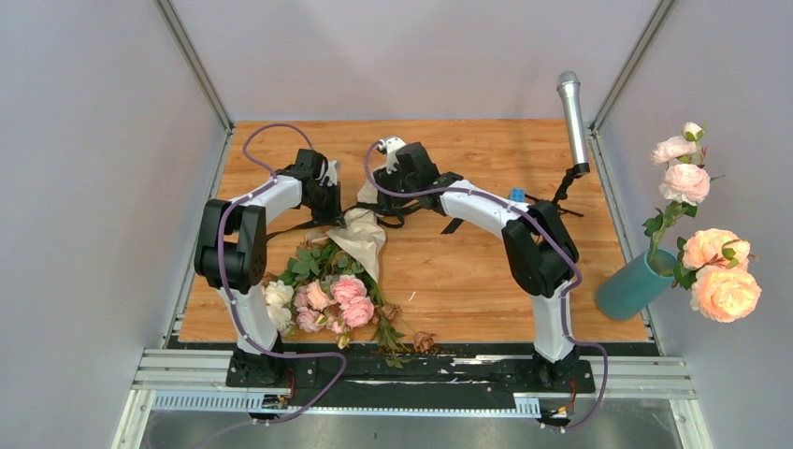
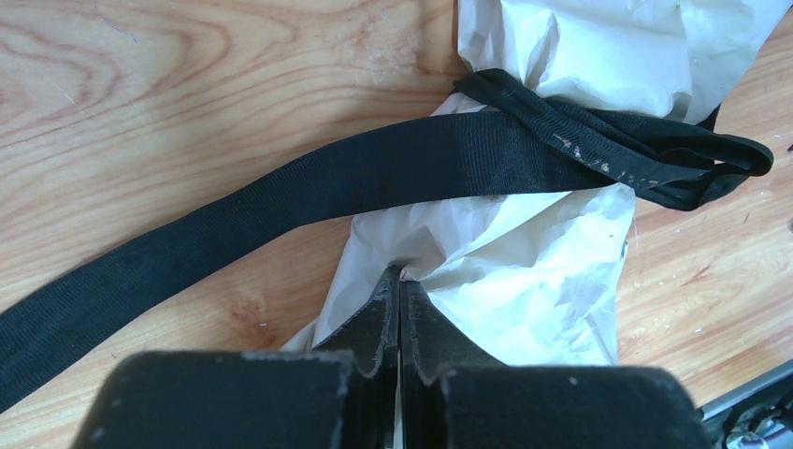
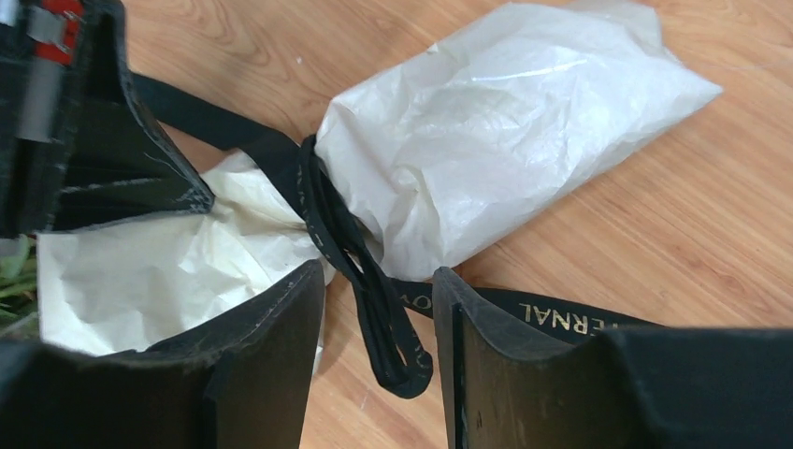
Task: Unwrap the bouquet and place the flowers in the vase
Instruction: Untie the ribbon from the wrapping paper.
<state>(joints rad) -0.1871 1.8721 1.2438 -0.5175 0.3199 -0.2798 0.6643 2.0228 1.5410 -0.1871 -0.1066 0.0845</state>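
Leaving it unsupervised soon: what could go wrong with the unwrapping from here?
The ribbon is wound round the paper; the left tool, shut on that thin paper, may tear it or drag the bouquet. The right tool stands open around the ribbon loop, gripping nothing, so it may slip. The vase holds large roses and could tip.

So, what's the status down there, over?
Left fingers shut on paper wrap. Right fingers open, straddling black ribbon loop. Bouquet flat on table, ribbon not yet off. Vase far right, big peach roses in it.
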